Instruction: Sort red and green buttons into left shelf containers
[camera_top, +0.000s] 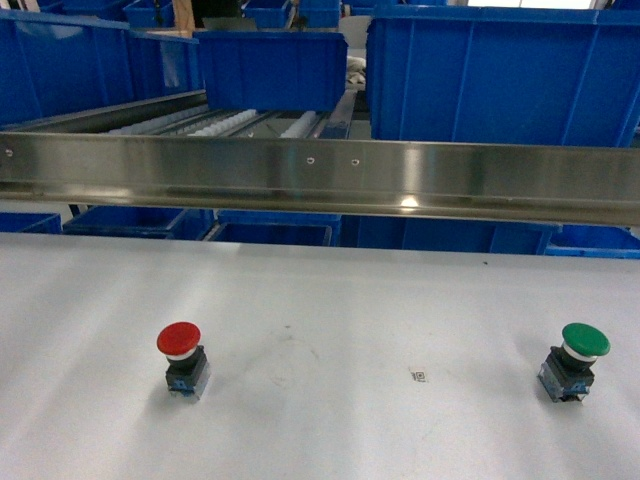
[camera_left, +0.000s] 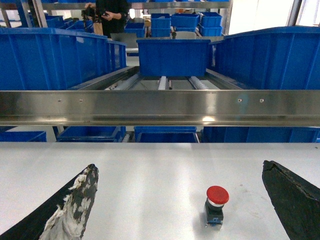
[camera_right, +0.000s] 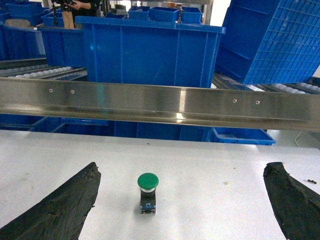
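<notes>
White desk (camera_top: 300, 300): red button (camera_left: 216, 204) well beyond spread left fingers (camera_left: 75, 205), green button (camera_right: 147, 192) well beyond spread right fingers (camera_right: 65, 205), both untouched.

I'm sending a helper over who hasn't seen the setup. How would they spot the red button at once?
Find the white table in front of the steel rail. Two push-buttons stand upright on it, far apart. The red button is on the left; the green button on the right differs only in cap colour.
</notes>
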